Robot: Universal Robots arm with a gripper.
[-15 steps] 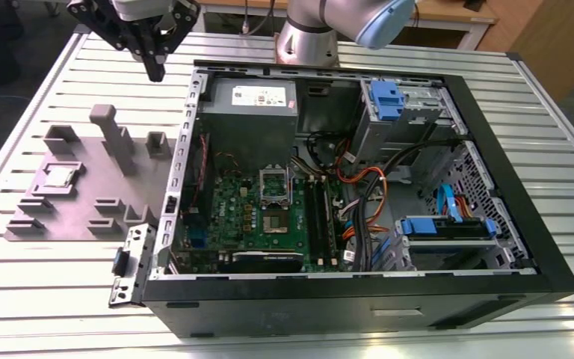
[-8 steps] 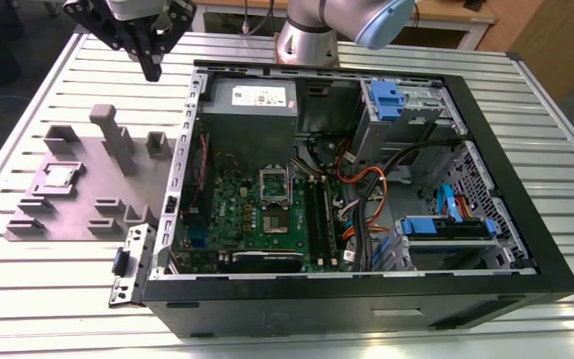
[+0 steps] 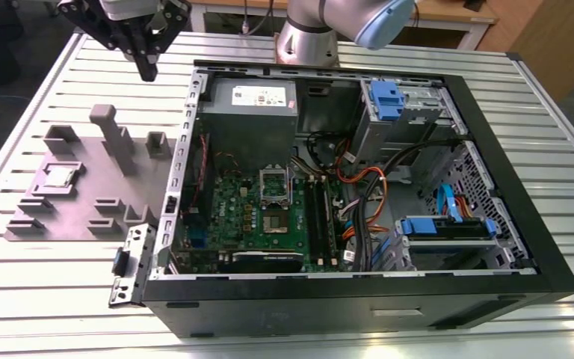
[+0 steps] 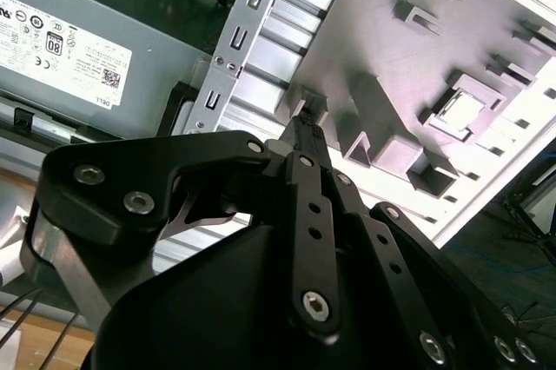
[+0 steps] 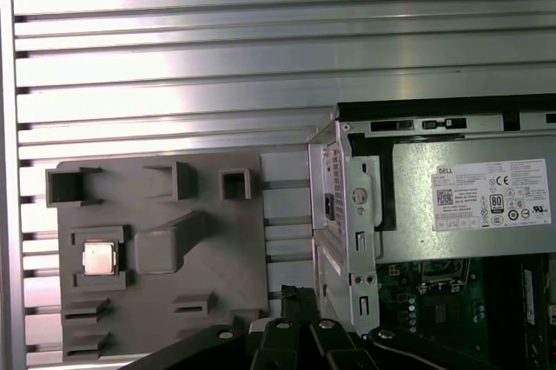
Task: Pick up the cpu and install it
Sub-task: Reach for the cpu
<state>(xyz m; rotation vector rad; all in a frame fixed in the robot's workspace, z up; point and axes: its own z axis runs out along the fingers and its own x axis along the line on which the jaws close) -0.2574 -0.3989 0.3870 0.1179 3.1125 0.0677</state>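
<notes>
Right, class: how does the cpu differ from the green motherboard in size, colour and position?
Size: the cpu is a small square; the motherboard is far larger. Colour: the cpu's top is silvery, the motherboard green. Place: the cpu sits in a recess of the grey tray, the motherboard inside the open computer case. Both lie flat.

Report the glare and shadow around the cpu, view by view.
First wrist view: the cpu glints pale in the grey tray; bright bands streak the slatted table. Second wrist view: the cpu looks washed out, and the table edge past the tray is blown white. Exterior view: lighting is even, the cpu is duller, and the computer case interior lies in shadow.
</notes>
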